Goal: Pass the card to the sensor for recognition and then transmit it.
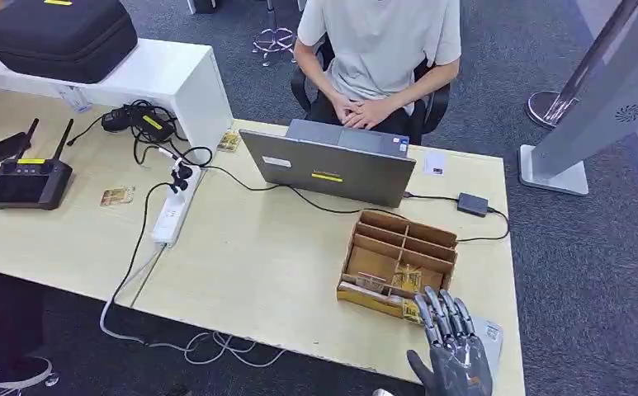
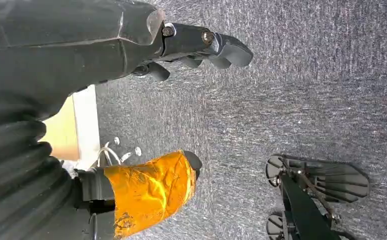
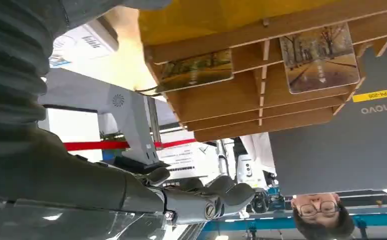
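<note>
Cards [image 1: 406,280] in the wooden organizer [image 1: 398,252], just beyond the empty right hand [image 1: 451,346].

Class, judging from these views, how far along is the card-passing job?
Nothing looks done yet: cards still sit in the wooden organizer. In hand: the right robot hand hovers empty near its front edge. Left: picking a card, presenting it to the sensor, passing it on.

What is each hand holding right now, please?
Left hand: open, holding nothing.
Right hand: open, holding nothing, near the card box.
</note>
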Controlling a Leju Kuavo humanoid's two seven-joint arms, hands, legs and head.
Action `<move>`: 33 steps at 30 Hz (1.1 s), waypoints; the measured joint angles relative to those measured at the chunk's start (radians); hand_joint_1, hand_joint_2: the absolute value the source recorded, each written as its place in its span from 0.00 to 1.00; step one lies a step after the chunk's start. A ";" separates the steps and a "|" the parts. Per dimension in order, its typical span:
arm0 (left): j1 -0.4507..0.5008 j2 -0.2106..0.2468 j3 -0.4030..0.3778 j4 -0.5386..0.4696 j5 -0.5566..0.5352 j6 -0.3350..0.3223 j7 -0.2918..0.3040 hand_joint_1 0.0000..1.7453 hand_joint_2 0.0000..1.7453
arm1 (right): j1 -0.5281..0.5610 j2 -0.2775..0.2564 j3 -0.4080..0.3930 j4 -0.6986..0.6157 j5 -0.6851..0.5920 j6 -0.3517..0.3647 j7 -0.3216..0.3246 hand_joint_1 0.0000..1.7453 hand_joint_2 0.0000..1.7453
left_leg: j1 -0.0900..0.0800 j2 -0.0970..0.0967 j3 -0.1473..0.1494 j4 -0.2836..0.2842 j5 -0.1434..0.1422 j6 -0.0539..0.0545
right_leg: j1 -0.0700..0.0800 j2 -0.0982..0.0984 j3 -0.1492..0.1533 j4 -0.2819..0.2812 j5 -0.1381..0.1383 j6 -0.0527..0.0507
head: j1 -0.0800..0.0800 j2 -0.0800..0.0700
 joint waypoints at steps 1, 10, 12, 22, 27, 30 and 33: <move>0.000 0.000 0.000 0.000 -0.004 -0.001 0.000 0.00 1.00 | -0.011 0.011 -0.006 0.010 0.008 0.000 0.000 0.00 1.00 | 0.000 0.000 0.000 0.000 0.000 0.000 | 0.000 0.000 0.000 0.000 0.000 0.000 | 0.000 0.000; -0.004 0.000 -0.001 0.000 -0.018 -0.004 -0.001 0.00 1.00 | -0.095 0.070 -0.037 0.074 0.050 0.000 0.013 0.00 1.00 | 0.000 0.000 0.000 0.000 0.000 0.000 | 0.000 0.000 0.000 0.000 0.000 0.000 | 0.000 0.000; -0.005 0.000 -0.001 0.000 -0.021 -0.004 -0.002 0.00 1.00 | -0.104 0.078 -0.041 0.083 0.050 0.000 0.012 0.00 1.00 | 0.000 0.000 0.000 0.000 0.000 0.000 | 0.000 0.000 0.000 0.000 0.000 0.000 | 0.000 0.000; -0.005 0.000 -0.001 0.000 -0.024 -0.003 -0.002 0.00 1.00 | -0.120 0.091 -0.049 0.111 0.056 0.000 0.023 0.00 1.00 | 0.000 0.000 0.000 0.000 0.000 0.000 | 0.000 0.000 0.000 0.000 0.000 0.000 | 0.000 0.000; -0.005 0.000 -0.001 0.000 -0.024 -0.003 -0.003 0.00 1.00 | -0.118 0.091 -0.050 0.120 0.056 0.000 0.037 0.00 1.00 | 0.000 0.000 0.000 0.000 0.000 0.000 | 0.000 0.000 0.000 0.000 0.000 0.000 | 0.000 0.000; -0.005 0.001 -0.001 0.000 -0.024 -0.003 -0.003 0.00 1.00 | -0.117 0.091 -0.054 0.126 0.059 0.000 0.043 0.00 1.00 | 0.000 0.000 0.000 0.000 0.000 0.000 | 0.000 0.000 0.000 0.000 0.000 0.000 | 0.000 0.000; -0.005 0.002 -0.001 0.000 -0.024 -0.003 -0.003 0.00 1.00 | -0.116 0.091 -0.056 0.129 0.059 0.000 0.042 0.00 1.00 | 0.000 0.000 0.000 0.000 0.000 0.000 | 0.000 0.000 0.000 0.000 0.000 0.000 | 0.000 0.000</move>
